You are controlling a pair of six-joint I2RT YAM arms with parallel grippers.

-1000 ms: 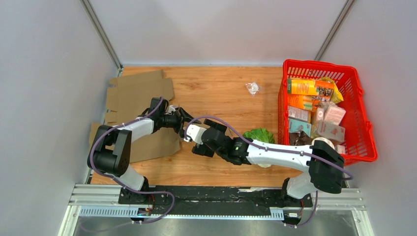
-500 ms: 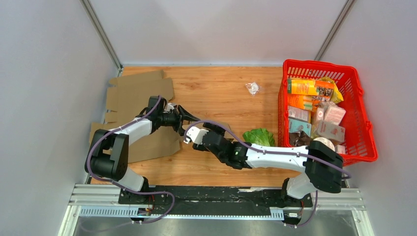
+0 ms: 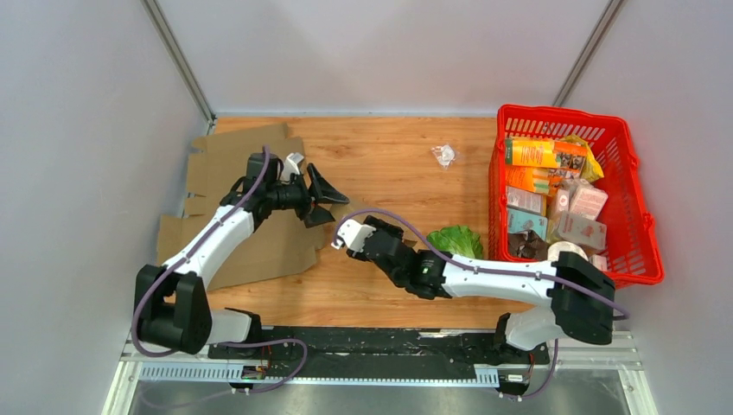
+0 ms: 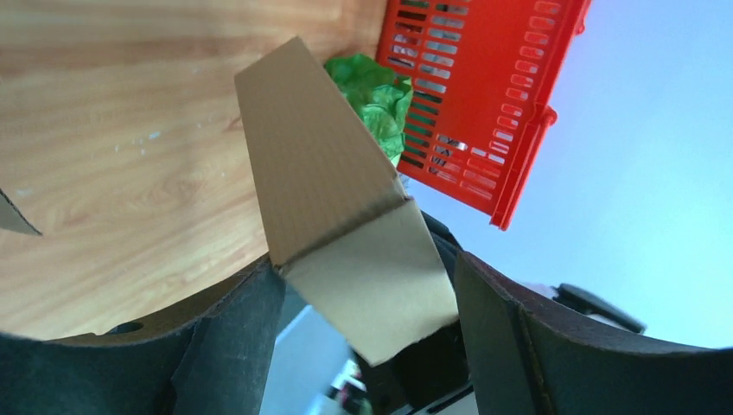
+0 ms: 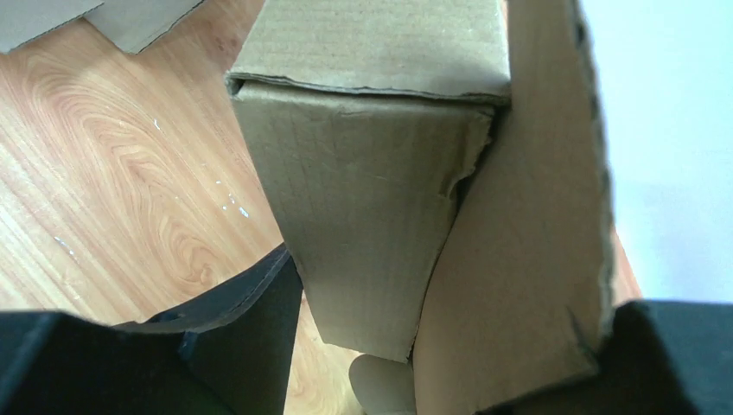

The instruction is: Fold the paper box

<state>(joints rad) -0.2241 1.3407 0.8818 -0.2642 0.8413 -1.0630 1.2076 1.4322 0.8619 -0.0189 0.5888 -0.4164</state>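
Paper box (image 3: 259,246) is partly folded and held up off the table (image 3: 398,164), well left of the red basket (image 3: 553,111), which is full of food packets (image 3: 553,186). Left gripper (image 3: 320,201) hangs above the box with its fingers wide apart. Right gripper (image 3: 344,235) has the box's body and a flap (image 5: 372,199) between its fingers. A lettuce (image 3: 455,239) lies just beside the basket.

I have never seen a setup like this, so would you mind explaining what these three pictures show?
These are two robot arms, a left arm and a right arm, bolted at the near edge of a wooden table. The wide picture looks down from above. The other two come from a small camera on each wrist, so the dark shapes along their lower edges are that arm's own fingers.

On the table lie flattened cardboard, a green lettuce, a small clear wrapper and a red basket full of packaged groceries.

The left claw stands open near the cardboard, holding nothing. The right claw has a partly folded cardboard box between its fingers; whether it grips it I cannot tell.
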